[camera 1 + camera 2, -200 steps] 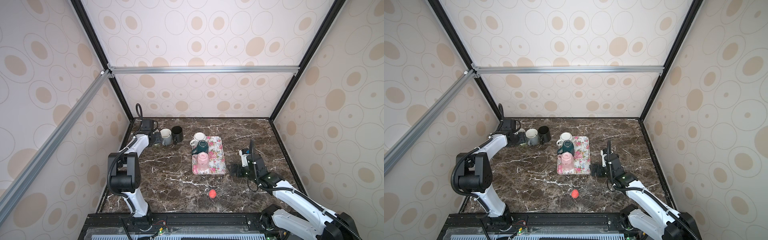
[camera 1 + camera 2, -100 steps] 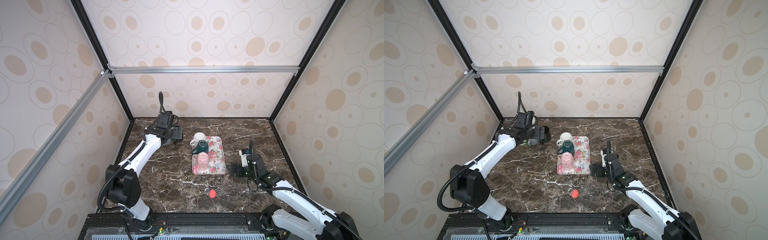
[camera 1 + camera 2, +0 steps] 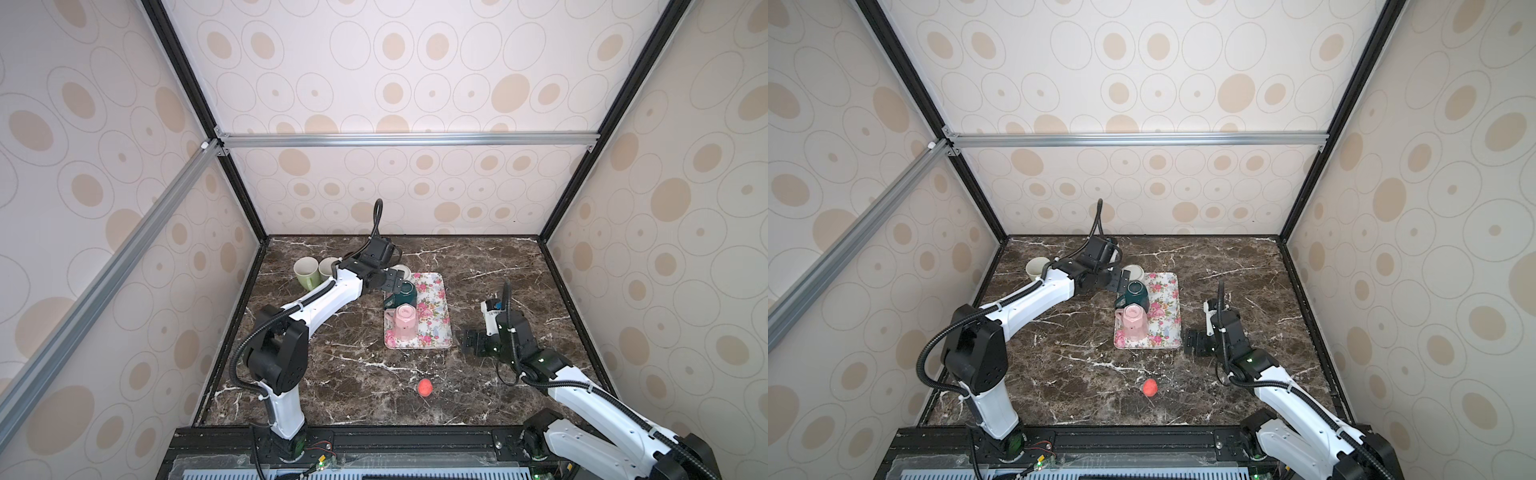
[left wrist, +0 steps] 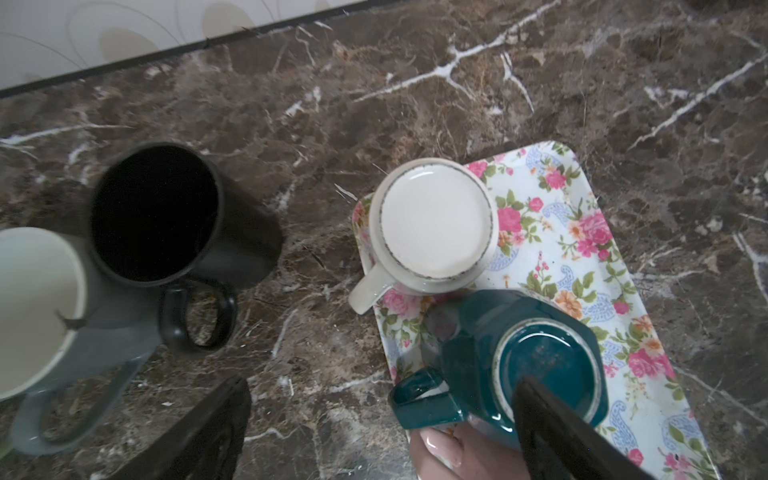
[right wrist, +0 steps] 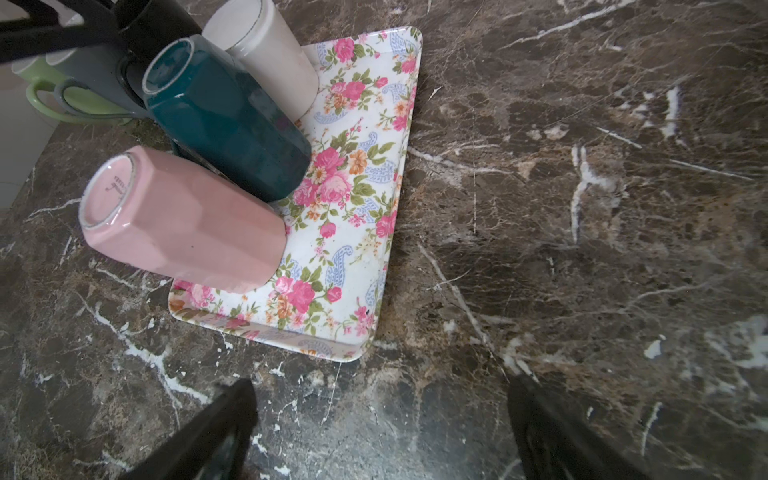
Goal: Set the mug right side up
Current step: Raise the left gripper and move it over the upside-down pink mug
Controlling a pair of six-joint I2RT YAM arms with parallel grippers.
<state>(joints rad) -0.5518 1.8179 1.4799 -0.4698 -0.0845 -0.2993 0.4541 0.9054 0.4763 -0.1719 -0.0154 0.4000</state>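
Bench [image 3: 332, 374] had a green mug [image 3: 305, 270], grey mug [image 4: 37, 307] and black mug [image 4: 153, 212] standing upright already. The floral tray [image 3: 436, 316] held a white mug [image 4: 434, 220], teal mug [image 4: 540, 357] and pink mug [image 5: 178, 216], all bottom-up, so roughly half left I reckon. Left hand [image 3: 397, 279] hung wide apart by the teal mug, gripping nothing. Right hand [image 3: 471, 340] sat spread, empty, beside the tray.
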